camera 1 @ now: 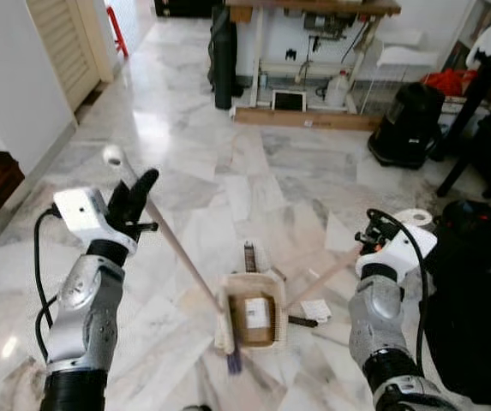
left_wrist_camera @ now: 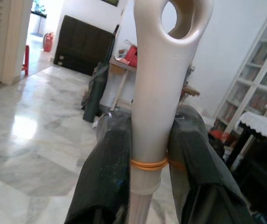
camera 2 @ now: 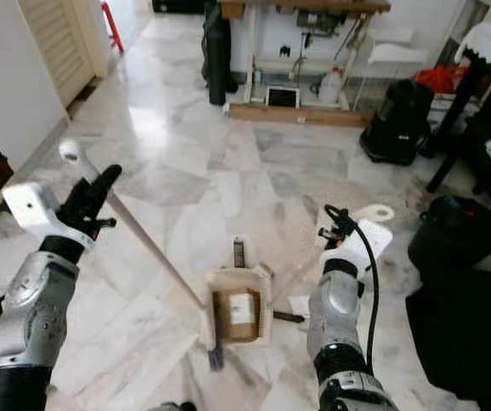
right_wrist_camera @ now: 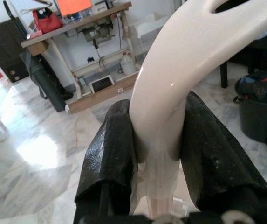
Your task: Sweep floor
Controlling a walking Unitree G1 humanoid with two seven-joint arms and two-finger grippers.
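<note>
Cream plastic and pale wood make up the two tools, which meet low on the white-and-grey marble floor (camera 1: 228,188) directly ahead of the robot. The left end effector (camera 1: 139,199) is closed around the top of the long pale wooden broom handle (camera 1: 176,248), just below its cream hanging loop; the handle slants down and toward the robot's right, ending at the broom head (camera 1: 230,342). The right end effector (camera 2: 335,235) is clamped on the cream looped grip of the beige long-handled dustpan (camera 1: 254,317), whose stick slants down and toward the robot's left. The two long axes converge in a V, with the broom head touching the pan's left edge. A brown cardboard scrap (camera 1: 257,315) lies inside the pan. A white paper scrap (camera 1: 316,309) and a small dark object (camera 1: 301,321) lie on the floor just right of the pan, nearer the right arm. By my judgement, the broom must reach across the pan to gather them.
</note>
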